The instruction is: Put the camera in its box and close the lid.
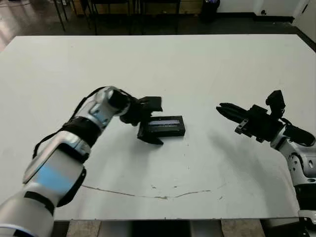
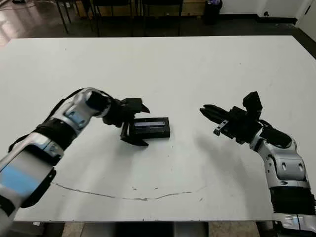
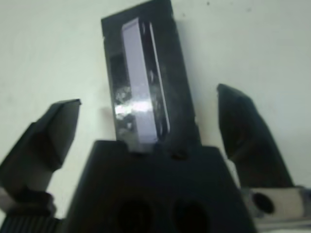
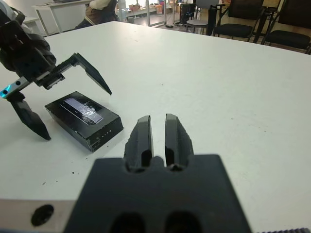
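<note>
Box [image 1: 165,126] near frame centre on the table [image 1: 197,69], lid [image 4: 82,110] apparently on. Left tool [image 1: 150,121] spread wide astride its left end; could nudge it askew if closed off-centre. Right tool [image 4: 158,133] pressed together, well apart. Only wrist views show finger gaps clearly.

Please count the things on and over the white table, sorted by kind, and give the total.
Black box with the pale-striped lid on top, lying on the table: 1
Robot end effectors over the table: 2, left end effector and right end effector
Total: 3
</note>
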Robot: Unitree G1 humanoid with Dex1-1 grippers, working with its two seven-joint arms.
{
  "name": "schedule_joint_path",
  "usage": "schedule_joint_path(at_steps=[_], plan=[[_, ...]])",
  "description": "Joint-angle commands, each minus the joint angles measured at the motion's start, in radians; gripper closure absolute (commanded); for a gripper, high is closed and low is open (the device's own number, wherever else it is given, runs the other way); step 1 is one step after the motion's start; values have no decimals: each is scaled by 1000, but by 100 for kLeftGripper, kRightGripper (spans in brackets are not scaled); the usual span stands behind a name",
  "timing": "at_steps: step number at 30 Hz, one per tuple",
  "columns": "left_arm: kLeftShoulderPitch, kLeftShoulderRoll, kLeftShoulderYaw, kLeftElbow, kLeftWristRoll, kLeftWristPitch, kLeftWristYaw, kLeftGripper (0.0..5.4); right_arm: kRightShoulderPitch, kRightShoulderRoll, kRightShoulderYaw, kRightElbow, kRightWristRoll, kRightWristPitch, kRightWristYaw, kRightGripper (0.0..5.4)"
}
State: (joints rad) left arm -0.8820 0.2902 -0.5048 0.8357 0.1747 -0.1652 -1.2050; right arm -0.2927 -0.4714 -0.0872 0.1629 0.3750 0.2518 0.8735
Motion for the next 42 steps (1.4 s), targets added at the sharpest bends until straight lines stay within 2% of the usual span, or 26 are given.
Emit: schedule_joint_path(at_steps=[1, 6, 12, 15, 18, 21, 23, 27, 31, 35, 40, 42], plan=[[111, 86, -13, 10, 44, 28, -24, 1, -5, -3, 8, 23, -3, 4, 10, 540], [179, 181, 41, -83, 25, 21, 16, 1, -14, 3, 15, 40, -10, -19, 13, 540], [275, 286, 154, -203, -50, 72, 42, 1, -17, 8, 19, 51, -7, -26, 15, 540], [348, 335, 248, -325, -123, 100, 69, 1, -15, 14, 17, 48, -4, -30, 9, 540], [438, 337, 388, -493, -230, 201, 163, 11, -9, 21, 12, 42, -2, -37, -4, 540], [537, 261, 527, -703, -344, 282, 331, 64, 1, 43, 0, 27, 11, -43, -28, 540], [583, 198, 571, -838, -396, 351, 445, 111, 6, 58, -4, 12, 10, -47, -50, 540], [635, 41, 543, -1104, -434, 494, 675, 210, 18, 100, -12, -28, -1, -49, -138, 540], [648, -145, 480, -1250, -476, 677, 893, 311, 35, 152, -13, -65, -10, -31, -248, 540], [638, -271, 383, -1275, -445, 786, 1043, 406, 61, 183, -1, -89, -33, -34, -325, 540], [619, -298, 264, -1224, -386, 866, 1089, 527, 90, 188, 4, -125, -47, -30, -359, 540], [618, -301, 222, -1187, -366, 908, 1095, 538, 100, 187, 9, -148, -54, -18, -377, 540]])
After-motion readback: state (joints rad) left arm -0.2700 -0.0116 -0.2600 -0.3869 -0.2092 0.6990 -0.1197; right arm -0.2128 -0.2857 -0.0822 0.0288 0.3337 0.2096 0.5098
